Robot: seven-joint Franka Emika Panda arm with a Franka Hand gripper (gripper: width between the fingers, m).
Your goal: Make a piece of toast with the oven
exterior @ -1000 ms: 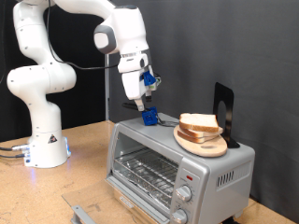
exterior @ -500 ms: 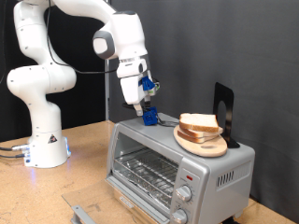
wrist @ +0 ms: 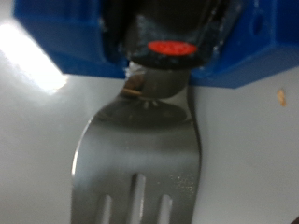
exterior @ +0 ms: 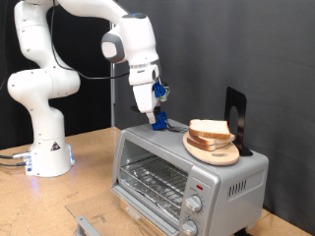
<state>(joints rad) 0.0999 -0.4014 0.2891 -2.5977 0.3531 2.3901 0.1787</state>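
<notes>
The slices of toast [exterior: 209,129] lie on a round wooden plate [exterior: 213,153] on top of the silver oven [exterior: 241,179]. The oven's wire rack [exterior: 153,182] shows through the front opening, and the door [exterior: 87,220] appears folded down at the exterior view's bottom. My gripper [exterior: 157,124], with blue fingers, hangs tilted just above the oven's top, to the exterior view's left of the toast and apart from it. In the wrist view a metal fork [wrist: 140,159] fills the frame, its handle clamped between my fingers, over the pale oven top.
A black upright object [exterior: 234,118] stands on the oven behind the plate. Round knobs [exterior: 193,206] run down the oven's front. The arm's white base [exterior: 44,147] stands on the wooden table at the exterior view's left. A black curtain forms the background.
My gripper with the fork has moved slightly down, staying just above the oven top. Toast and plate have not moved.
</notes>
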